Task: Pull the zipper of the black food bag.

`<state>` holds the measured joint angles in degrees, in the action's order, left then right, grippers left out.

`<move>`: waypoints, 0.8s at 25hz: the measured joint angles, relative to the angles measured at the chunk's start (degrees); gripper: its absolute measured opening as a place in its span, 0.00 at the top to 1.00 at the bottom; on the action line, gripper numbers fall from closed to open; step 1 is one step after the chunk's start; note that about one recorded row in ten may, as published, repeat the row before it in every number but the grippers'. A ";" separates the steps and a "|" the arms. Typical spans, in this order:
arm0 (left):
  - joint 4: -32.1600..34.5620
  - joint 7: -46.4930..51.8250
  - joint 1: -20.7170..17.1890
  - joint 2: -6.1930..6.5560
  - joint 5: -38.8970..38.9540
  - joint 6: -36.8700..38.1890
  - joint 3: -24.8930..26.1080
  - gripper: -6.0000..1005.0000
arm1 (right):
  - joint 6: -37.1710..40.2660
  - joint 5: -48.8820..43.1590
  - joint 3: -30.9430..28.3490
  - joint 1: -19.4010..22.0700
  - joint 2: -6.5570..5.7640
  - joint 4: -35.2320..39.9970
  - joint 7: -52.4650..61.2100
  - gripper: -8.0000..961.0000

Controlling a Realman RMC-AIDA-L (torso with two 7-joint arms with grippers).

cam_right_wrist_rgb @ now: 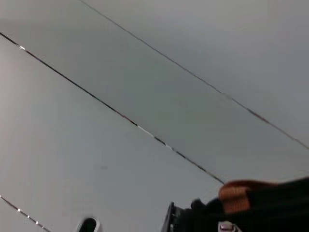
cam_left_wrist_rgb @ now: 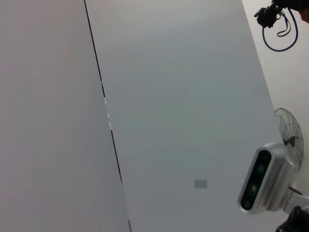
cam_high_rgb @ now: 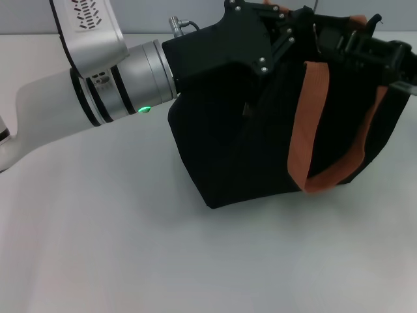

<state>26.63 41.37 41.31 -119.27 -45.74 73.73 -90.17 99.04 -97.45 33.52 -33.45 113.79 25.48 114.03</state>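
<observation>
- The black food bag (cam_high_rgb: 247, 137) is seen standing on the white counter (cam_high_rgb: 130, 248), right of centre in the head view, one orange strap (cam_high_rgb: 306, 124) hanging down its near face.
- The left end effector (cam_high_rgb: 287, 29) is positioned at the bag's top edge; it is nearly shut.
- The right end effector (cam_high_rgb: 374, 49) is placed at the top right corner of the bag; its opening cannot be told.
- The zipper cannot be made out.
</observation>
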 joint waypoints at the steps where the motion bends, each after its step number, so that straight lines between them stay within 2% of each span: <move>1: 0.00 0.00 0.00 0.00 0.00 0.00 0.00 0.96 | 0.00 0.00 0.00 0.00 0.00 0.00 0.00 0.41; 12: 0.02 -0.06 0.00 0.00 0.01 -0.42 0.00 0.96 | 2.27 0.11 -0.43 0.04 0.37 0.94 -0.54 0.41; 20: 0.02 -0.67 0.00 0.00 0.03 -0.60 0.00 0.96 | 0.54 0.17 -0.47 -0.19 0.56 0.55 -0.64 0.41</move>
<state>26.65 40.71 41.30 -119.27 -45.71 73.13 -90.17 99.58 -97.29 33.04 -33.65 114.34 26.02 113.39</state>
